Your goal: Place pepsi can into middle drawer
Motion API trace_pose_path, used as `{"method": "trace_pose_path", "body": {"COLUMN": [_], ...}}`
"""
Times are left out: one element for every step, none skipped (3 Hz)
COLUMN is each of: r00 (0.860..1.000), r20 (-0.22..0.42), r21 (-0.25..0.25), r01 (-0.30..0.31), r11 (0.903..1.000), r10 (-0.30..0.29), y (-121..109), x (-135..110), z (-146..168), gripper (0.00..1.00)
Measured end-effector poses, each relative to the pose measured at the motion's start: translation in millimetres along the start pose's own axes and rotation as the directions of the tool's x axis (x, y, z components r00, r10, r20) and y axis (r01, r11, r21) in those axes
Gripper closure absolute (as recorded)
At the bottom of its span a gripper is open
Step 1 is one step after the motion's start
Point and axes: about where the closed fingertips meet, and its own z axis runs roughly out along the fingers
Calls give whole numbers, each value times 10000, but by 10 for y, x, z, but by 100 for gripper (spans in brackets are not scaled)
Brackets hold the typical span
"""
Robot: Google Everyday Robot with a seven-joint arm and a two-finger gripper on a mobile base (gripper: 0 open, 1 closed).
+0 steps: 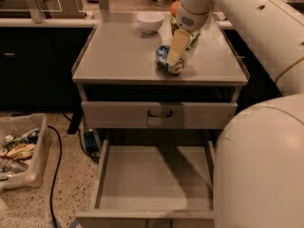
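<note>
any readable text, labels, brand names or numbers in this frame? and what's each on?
None readable.
pepsi can: blue and white marks only, no letters legible. It sits on the cabinet top, with the tool right at it.
floor bin: print on its contents is too small to read.
middle drawer and the handled drawer: no labels visible.

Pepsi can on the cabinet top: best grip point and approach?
Grip the pepsi can across its round body, mid-length, coming from above. It lies on its side on the cabinet top, one silver end facing front-right, so its sides are exposed. The gripper hangs directly over it.
</note>
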Motion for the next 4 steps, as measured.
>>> {"method": "trace_pose_path", "body": {"r00": [9998,9992,9977,9895], "r20": [-10,-25,-515,-1376], "r21": [-350,-771,-1359,-1975], "r01": [179,385,371,167], "r11": [9992,9963,9900,9802], "r10": [-180,-388,-444,-446], "y": [148,317,478,615], "x": [-141,-288,-359,-325], "z": [244,491,752,993], "gripper": [0,0,0,0]}}
